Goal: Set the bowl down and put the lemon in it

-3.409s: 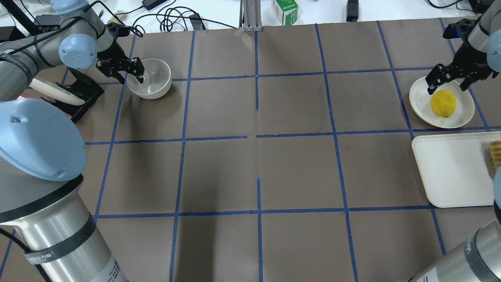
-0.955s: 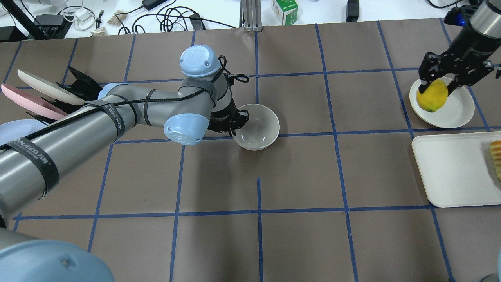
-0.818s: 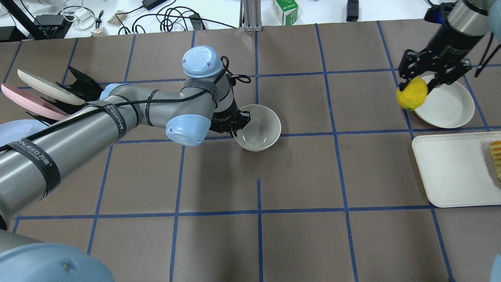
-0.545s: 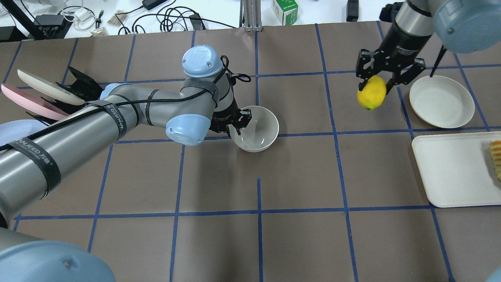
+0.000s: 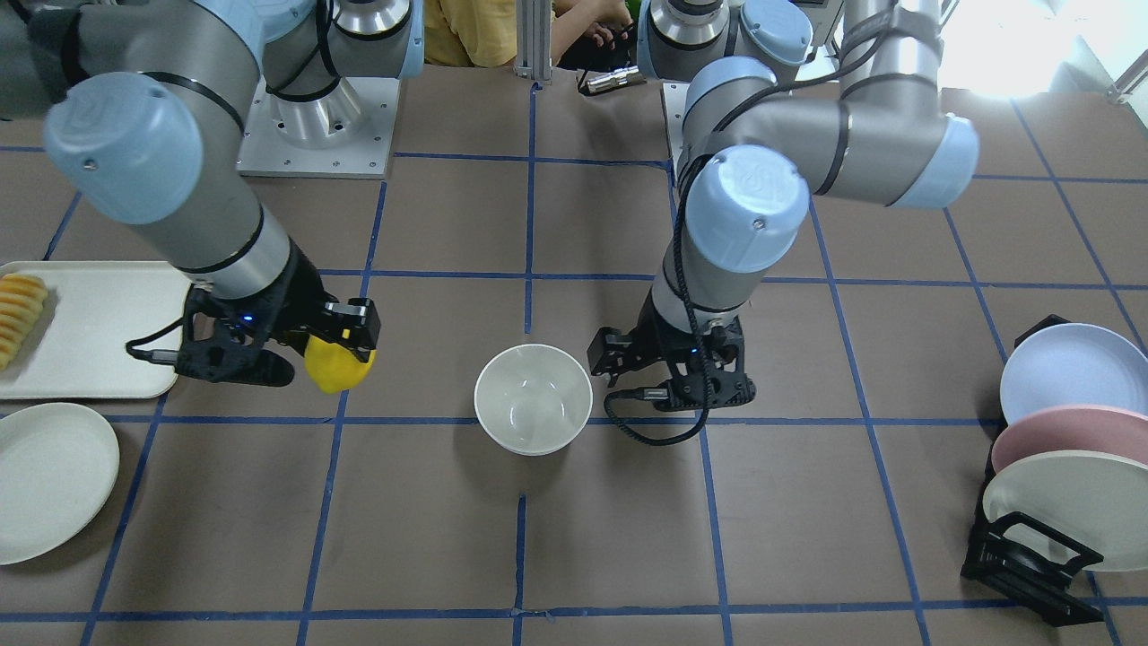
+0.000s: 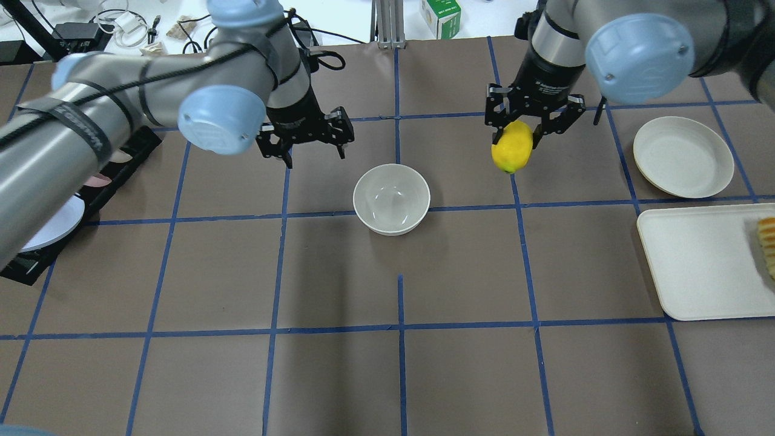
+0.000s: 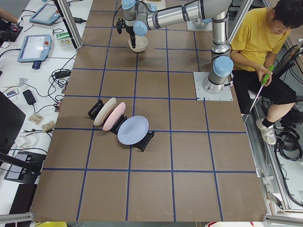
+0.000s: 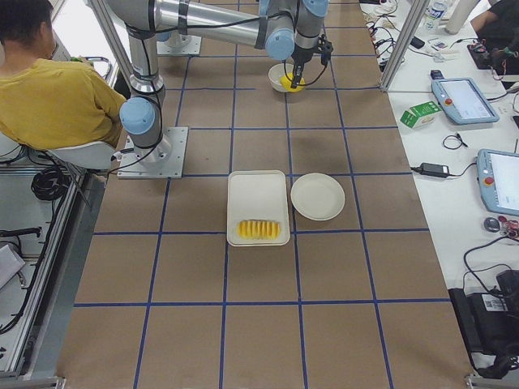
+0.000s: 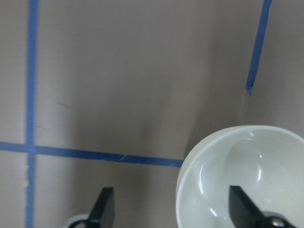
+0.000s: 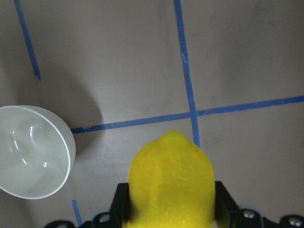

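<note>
The off-white bowl (image 6: 392, 198) stands upright on the table near the middle, with nothing in it; it also shows in the front view (image 5: 533, 399). My left gripper (image 6: 312, 148) is open and empty, lifted off the table, to the left of the bowl and apart from it. In the left wrist view the bowl (image 9: 242, 180) lies at the lower right, under one finger. My right gripper (image 6: 514, 134) is shut on the yellow lemon (image 6: 512, 146) and holds it in the air to the right of the bowl. The right wrist view shows the lemon (image 10: 171, 180) and the bowl (image 10: 33, 152).
A flat cream plate (image 6: 683, 156) lies at the far right. A white tray (image 6: 702, 266) with a ridged piece of bread lies below it. A black rack with pastel plates (image 5: 1058, 449) stands on my left side.
My left gripper carried the bowl to the middle, let go and drew back to the left. My right gripper took the lemon off the cream plate and carried it left toward the bowl.
</note>
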Action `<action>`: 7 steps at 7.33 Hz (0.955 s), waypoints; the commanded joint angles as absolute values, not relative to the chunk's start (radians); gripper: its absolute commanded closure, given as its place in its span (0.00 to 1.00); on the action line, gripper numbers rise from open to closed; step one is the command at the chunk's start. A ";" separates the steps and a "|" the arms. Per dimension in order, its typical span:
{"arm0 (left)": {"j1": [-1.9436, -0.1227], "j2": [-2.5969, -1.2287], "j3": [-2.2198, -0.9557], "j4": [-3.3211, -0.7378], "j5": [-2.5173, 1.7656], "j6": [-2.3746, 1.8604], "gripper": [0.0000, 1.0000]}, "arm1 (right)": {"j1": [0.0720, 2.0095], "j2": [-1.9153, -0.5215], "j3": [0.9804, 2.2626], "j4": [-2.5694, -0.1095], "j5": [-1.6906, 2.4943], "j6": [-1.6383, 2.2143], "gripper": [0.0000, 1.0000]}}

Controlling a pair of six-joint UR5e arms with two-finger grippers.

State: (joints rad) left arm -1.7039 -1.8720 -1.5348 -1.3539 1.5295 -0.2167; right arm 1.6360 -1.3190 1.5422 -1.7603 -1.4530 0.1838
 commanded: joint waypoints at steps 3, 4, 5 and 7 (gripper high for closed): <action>-1.574 -1.709 -1.486 -1.496 1.568 0.061 0.00 | 1.873 -1.152 1.548 -2.027 -1.466 0.298 1.00; -1.572 -1.691 -1.503 -1.497 1.568 0.060 0.00 | 1.894 -1.128 1.548 -2.051 -1.466 0.302 1.00; -1.571 -1.675 -1.525 -1.496 1.568 0.061 0.00 | 1.905 -1.114 1.552 -2.048 -1.465 0.304 1.00; -1.571 -1.686 -1.517 -1.491 1.572 0.057 0.00 | 1.913 -1.091 1.558 -2.040 -1.453 0.285 1.00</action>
State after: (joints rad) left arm -1.5729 -1.6850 -1.5151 -1.4928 1.5696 0.0577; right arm 1.9043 -1.1100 1.5539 -2.0429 -1.4596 0.2914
